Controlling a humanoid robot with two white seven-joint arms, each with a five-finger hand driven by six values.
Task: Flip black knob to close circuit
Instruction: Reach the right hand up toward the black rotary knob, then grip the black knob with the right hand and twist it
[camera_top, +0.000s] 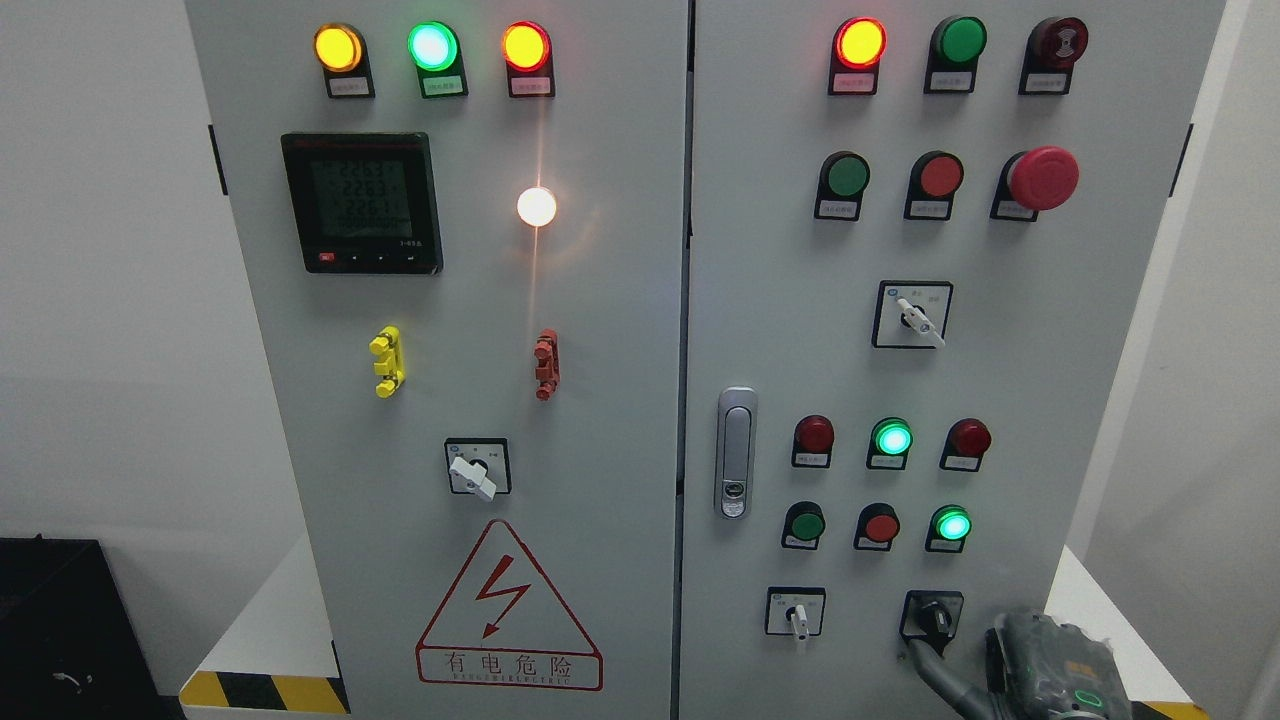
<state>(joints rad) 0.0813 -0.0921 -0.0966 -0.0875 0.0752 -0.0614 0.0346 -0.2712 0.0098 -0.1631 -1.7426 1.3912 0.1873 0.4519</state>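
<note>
Grey cabinet (600, 400), black knob (934, 616) touching right hand's (1045, 670) fingertip (918, 652)

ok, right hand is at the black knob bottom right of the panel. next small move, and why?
Probably close the right hand's grey fingers onto the black rotary knob on the grey cabinet door, then turn it. The fingers reach up to just below the knob, but a firm grasp isn't visible, and the knob's pointer sits tilted toward lower left.

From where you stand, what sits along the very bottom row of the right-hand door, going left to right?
White-handled selector switch → black knob → the robot's right hand, one finger reaching up just below the knob.
</note>
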